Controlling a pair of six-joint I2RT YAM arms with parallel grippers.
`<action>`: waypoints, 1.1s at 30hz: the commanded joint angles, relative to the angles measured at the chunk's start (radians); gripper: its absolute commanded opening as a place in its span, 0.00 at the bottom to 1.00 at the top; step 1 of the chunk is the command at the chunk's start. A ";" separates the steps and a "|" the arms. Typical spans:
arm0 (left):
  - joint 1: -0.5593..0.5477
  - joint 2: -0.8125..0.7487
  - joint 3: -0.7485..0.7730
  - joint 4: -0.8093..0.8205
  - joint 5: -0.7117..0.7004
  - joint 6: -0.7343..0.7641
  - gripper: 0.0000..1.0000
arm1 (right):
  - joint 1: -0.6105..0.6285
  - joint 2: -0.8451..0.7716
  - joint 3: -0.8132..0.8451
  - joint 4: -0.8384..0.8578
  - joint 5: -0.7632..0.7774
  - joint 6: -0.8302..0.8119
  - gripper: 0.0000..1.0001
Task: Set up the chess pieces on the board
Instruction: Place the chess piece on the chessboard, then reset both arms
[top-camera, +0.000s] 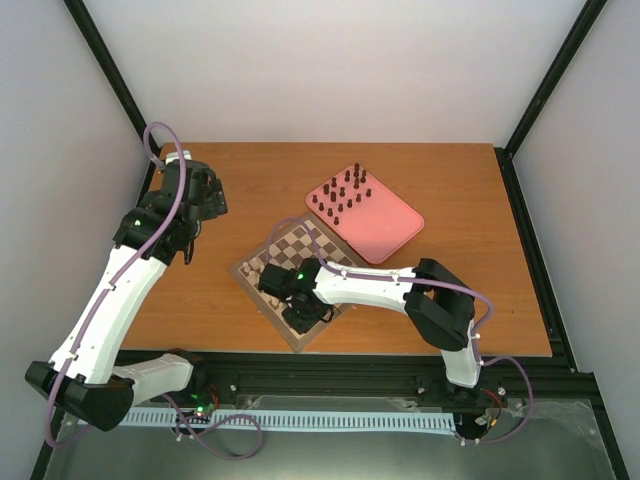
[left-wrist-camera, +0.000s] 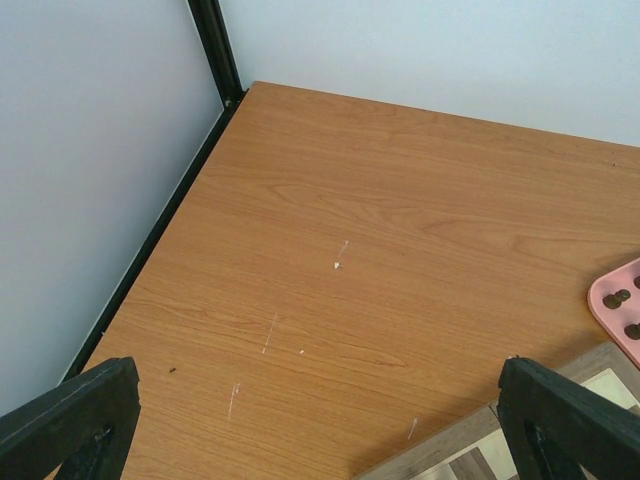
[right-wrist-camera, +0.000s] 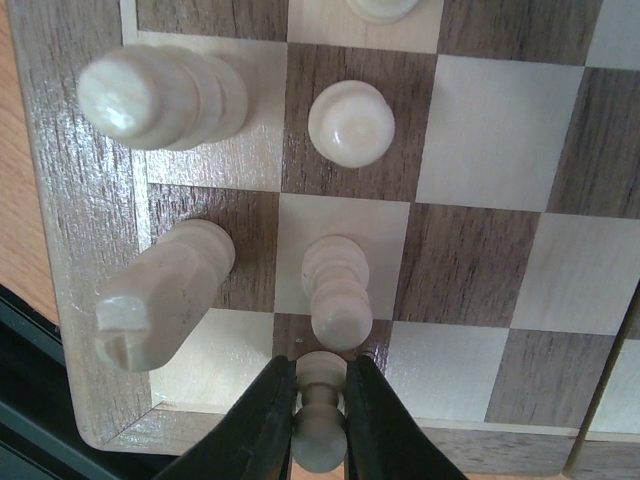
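Observation:
The checkered board (top-camera: 262, 272) lies tilted at the table's middle, with several cream pieces on its near corner. My right gripper (top-camera: 296, 312) hangs over that corner. In the right wrist view it (right-wrist-camera: 320, 405) is shut on a cream pawn (right-wrist-camera: 320, 425), held just above a dark square (right-wrist-camera: 295, 340) near the board's corner. Another cream pawn (right-wrist-camera: 337, 290) stands one square ahead, with a taller cream piece (right-wrist-camera: 160, 295) to its left. Dark pieces (top-camera: 343, 192) stand on a pink tray (top-camera: 380, 225). My left gripper (top-camera: 205, 195) is open and empty, above bare table (left-wrist-camera: 330, 270) at the far left.
The pink tray's corner (left-wrist-camera: 618, 305) and the board's corner (left-wrist-camera: 470, 450) show at the lower right of the left wrist view. Black frame posts (top-camera: 112, 75) stand at the table's back corners. The table's front rail (top-camera: 330, 375) runs below the board.

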 joint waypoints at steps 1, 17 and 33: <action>-0.003 0.007 0.000 0.024 -0.011 0.002 1.00 | -0.005 0.011 0.004 -0.006 0.015 0.006 0.16; -0.003 0.003 0.002 0.025 -0.012 0.000 1.00 | -0.005 -0.068 0.013 -0.050 0.053 0.027 0.35; -0.003 0.020 0.030 0.015 0.011 -0.001 1.00 | -0.164 -0.264 0.231 -0.272 0.158 0.022 1.00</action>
